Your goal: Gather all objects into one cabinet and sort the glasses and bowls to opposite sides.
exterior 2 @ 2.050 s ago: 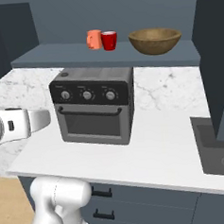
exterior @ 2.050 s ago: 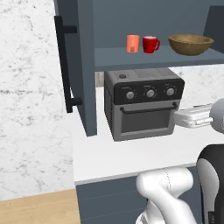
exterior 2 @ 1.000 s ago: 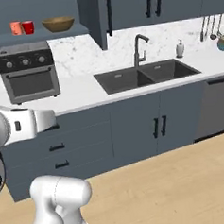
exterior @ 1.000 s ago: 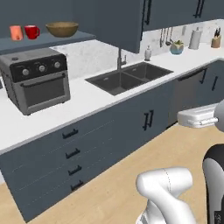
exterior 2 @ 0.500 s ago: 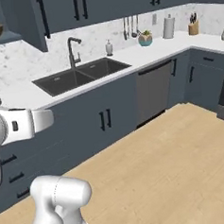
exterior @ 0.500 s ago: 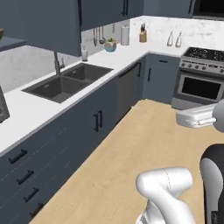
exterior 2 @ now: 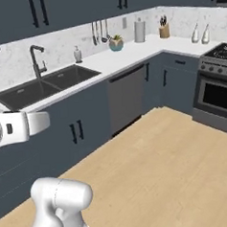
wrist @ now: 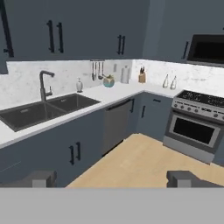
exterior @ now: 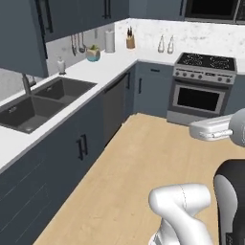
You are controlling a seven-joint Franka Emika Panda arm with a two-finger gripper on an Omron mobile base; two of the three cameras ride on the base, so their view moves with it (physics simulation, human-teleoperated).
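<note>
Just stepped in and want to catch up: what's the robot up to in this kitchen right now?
Nothing is being handled at the moment. The gripper is open and empty, pointed across the wood floor toward the corner of the kitchen. Ahead are the double sink with its faucet, the dishwasher and the stove. On the counter by the corner stand a paper towel roll and a knife block. No cups or bowl are in sight.
</note>
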